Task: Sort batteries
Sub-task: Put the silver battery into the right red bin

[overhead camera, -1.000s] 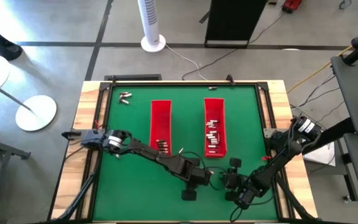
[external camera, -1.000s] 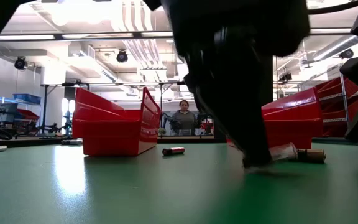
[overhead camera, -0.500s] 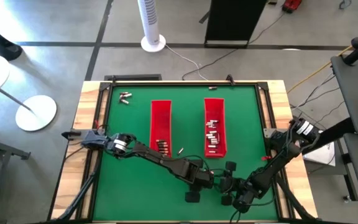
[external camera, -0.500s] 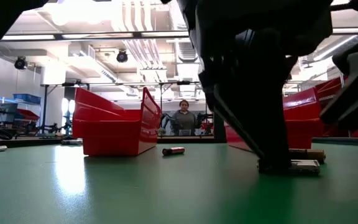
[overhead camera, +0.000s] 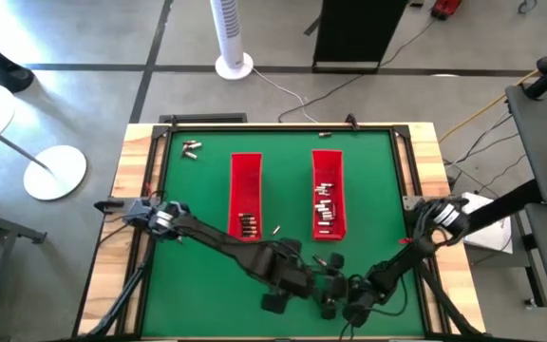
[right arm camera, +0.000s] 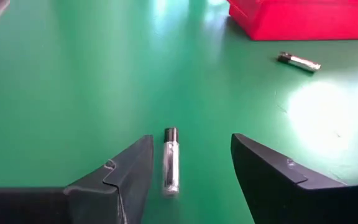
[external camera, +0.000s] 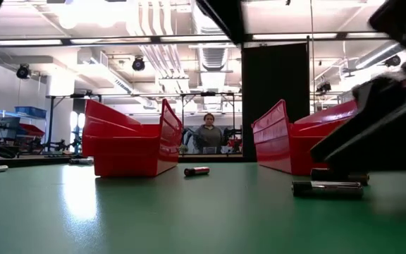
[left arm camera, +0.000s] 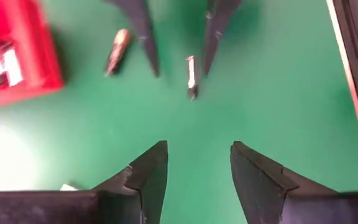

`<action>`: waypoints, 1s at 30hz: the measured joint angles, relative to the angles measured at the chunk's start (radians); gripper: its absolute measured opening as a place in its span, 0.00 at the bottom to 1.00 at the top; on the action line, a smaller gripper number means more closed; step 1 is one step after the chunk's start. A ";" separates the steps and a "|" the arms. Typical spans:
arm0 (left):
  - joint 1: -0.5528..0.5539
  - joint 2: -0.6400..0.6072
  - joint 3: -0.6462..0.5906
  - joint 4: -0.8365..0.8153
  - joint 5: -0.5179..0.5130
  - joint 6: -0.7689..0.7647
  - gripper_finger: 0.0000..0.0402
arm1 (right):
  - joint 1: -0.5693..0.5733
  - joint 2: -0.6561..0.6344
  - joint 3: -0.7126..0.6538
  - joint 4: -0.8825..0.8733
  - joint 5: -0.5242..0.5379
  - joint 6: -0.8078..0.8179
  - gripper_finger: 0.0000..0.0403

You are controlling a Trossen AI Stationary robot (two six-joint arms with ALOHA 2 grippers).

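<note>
Big flat desk [overhead camera: 188, 199] with a smooth green top and a pale wood rim. On it, two long red plastic trays: left tray [overhead camera: 246, 195] with a small bunch of batteries at its near end, right tray [overhead camera: 328, 193] with a longer row of them.

Two dark arms reaching in low from the left and right sides of the desk, meeting close together. Left claw [left arm camera: 192, 167]: two dark pointed fingers, wide apart, holding nothing. Right claw [right arm camera: 188, 163]: same shape, also wide apart, holding nothing.

Batteries: tiny shiny grey metal sticks, round like little tubes, some with dark tips. One loose battery [right arm camera: 170, 160] lying flat on the green, right between the right claw's fingers, not gripped. In the left wrist view, the same battery [left arm camera: 191, 76] out ahead of the left claw, well apart from it, between the other claw's tips. Another battery [left arm camera: 117, 51] just beside, near the corner of the right tray. One more [overhead camera: 276, 230] on the green between the two trays. A small group [overhead camera: 191, 147] far off, near the back left corner.
</note>
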 joint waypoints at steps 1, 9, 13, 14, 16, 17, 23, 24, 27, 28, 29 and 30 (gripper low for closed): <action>-0.002 -0.036 -0.027 -0.011 -0.005 -0.012 0.38 | -0.009 0.014 0.001 0.012 0.000 -0.006 0.52; -0.045 -0.343 -0.423 0.185 -0.139 -0.118 0.38 | -0.038 0.068 0.027 0.018 -0.041 0.009 0.47; -0.069 -0.532 -0.731 0.515 -0.212 -0.171 0.38 | -0.038 0.072 0.029 0.017 -0.053 0.007 0.41; -0.072 -0.571 -0.816 0.622 -0.227 -0.175 0.38 | -0.041 0.072 0.029 0.018 -0.061 0.007 0.39; -0.077 -0.635 -0.987 0.876 -0.249 -0.174 0.38 | -0.047 0.072 0.027 0.019 -0.081 0.008 0.35; -0.077 -0.664 -1.063 1.011 -0.251 -0.168 0.38 | -0.051 0.071 0.027 0.020 -0.096 0.008 0.33; -0.070 -0.737 -1.379 1.669 -0.285 -0.114 0.38 | -0.067 0.070 0.025 0.019 -0.175 0.014 0.18; -0.069 -0.737 -1.404 1.735 -0.298 -0.090 0.38 | -0.067 0.070 0.025 0.018 -0.179 0.014 0.16; -0.069 -0.741 -1.444 1.884 -0.325 -0.022 0.38 | -0.067 0.070 0.023 0.012 -0.184 0.014 0.09; -0.069 -0.742 -1.449 1.904 -0.331 -0.006 0.38 | -0.067 0.070 0.022 0.009 -0.186 0.014 0.08; -0.069 -0.741 -1.452 1.908 -0.331 0.003 0.38 | -0.067 0.070 0.022 0.003 -0.195 0.014 0.07; -0.069 -0.741 -1.452 1.903 -0.331 0.005 0.38 | -0.068 0.070 0.022 -0.006 -0.210 0.013 0.06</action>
